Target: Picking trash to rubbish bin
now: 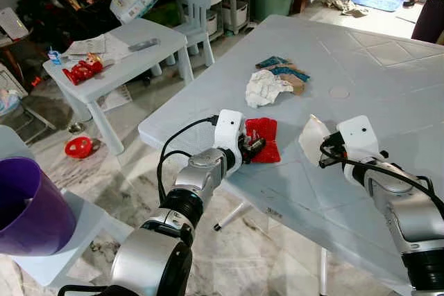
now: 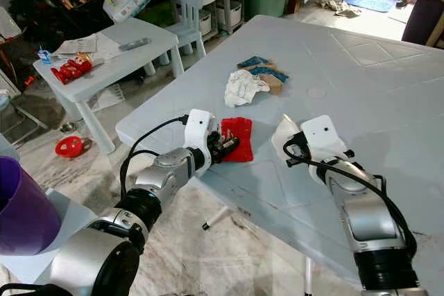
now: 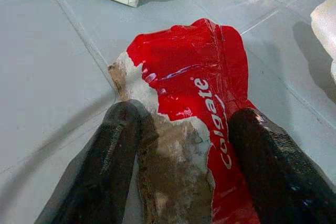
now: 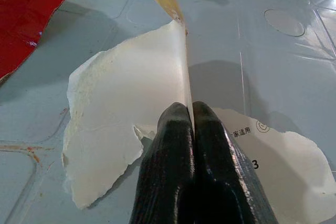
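Purple bin [image 1: 31,206] waits low at the robot's left, off the table [image 1: 388,81]. Left gripper [image 3: 173,166] straddles the torn red carton [image 3: 194,93], fingers spread — it lies flat near the table edge and may slide rather than lift. Right gripper [image 4: 190,145] pinches a white paper scrap [image 4: 126,124]; thin, it could tear. Open tabletop lies beyond.

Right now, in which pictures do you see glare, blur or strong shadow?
Left wrist view: glossy streaks of glare on the red Colgate packaging; the black fingers look soft, too near the lens. Right wrist view: the white torn paper throws a dark shadow on the table. Left eye view: daylight washes out the doorway at upper right.
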